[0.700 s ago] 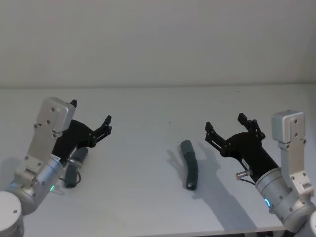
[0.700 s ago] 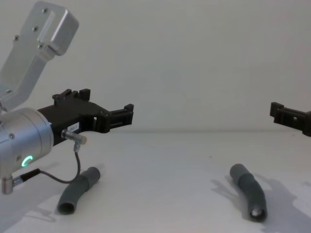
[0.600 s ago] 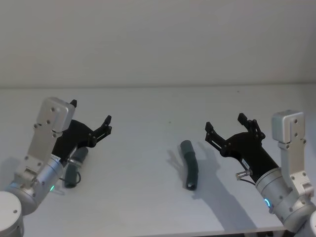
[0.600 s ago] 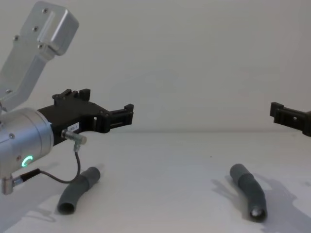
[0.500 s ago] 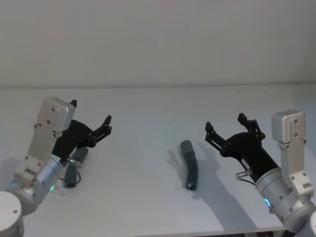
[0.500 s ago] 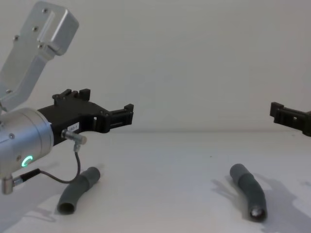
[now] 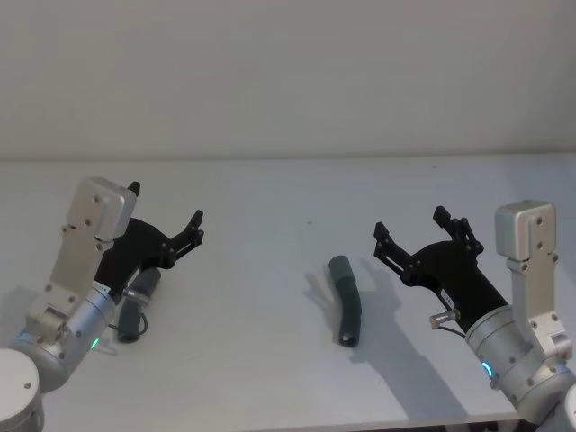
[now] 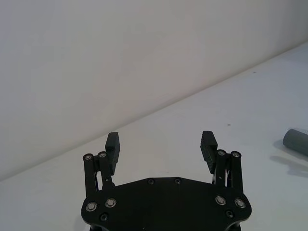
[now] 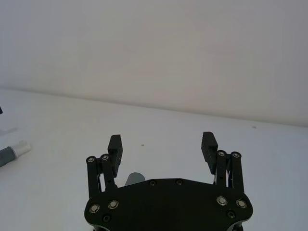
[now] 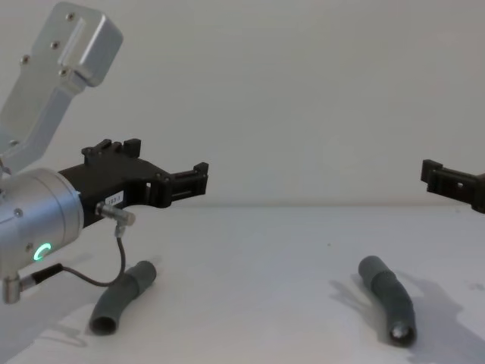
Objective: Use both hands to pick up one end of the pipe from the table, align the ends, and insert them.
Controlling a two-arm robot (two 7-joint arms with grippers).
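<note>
Status: left end effector [image 7: 165,209] and right end effector [image 7: 410,225] spread wide, empty, raised above surface [image 7: 270,207]. Left hose piece [image 10: 125,294] beneath left end effector; right hose piece [image 7: 346,301] near right end effector; pieces well apart. Judged light, bendy; grip close behind joining end.

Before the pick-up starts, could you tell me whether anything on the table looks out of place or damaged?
Nothing stands out. The left hose piece and the right hose piece lie flat on the table, apart and intact. The left end effector and right end effector hover open above it, empty.
</note>
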